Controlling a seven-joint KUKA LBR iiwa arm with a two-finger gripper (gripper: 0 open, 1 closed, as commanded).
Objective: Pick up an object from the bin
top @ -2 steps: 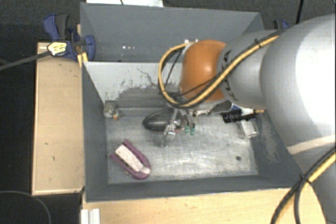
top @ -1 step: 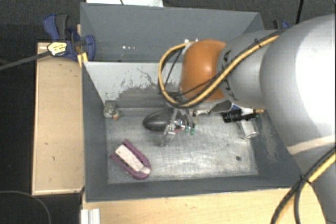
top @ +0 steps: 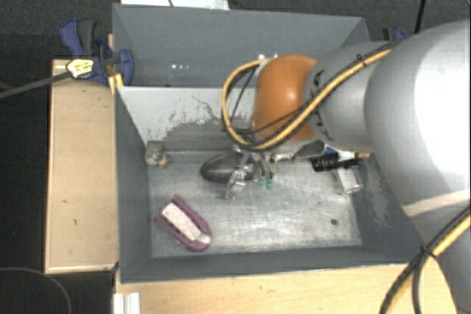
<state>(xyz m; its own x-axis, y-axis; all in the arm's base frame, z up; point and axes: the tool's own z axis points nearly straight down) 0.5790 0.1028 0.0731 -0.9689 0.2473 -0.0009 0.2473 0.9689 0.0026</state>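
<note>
Claw (top: 239,184): low in the bin (top: 134,180); opening cannot be told. Dark grey oval object (top: 215,170) just beside it at view-left. Purple-and-pink piece (top: 184,223) further lower-left, apart.

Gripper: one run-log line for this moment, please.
gripper: low, middle of bin | nearest: dark grey oval object, on floor, adjacent | purple-white item: front-left, apart

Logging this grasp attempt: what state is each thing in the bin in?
Gripper: low, at the dark oval's right end.
Dark oval: lying in the middle, not lifted.
Purple-and-pink thing: lying flat, near left, apart from the others.
Grey lump: resting in the far left corner.
Clear tube: lying at the right.
</note>
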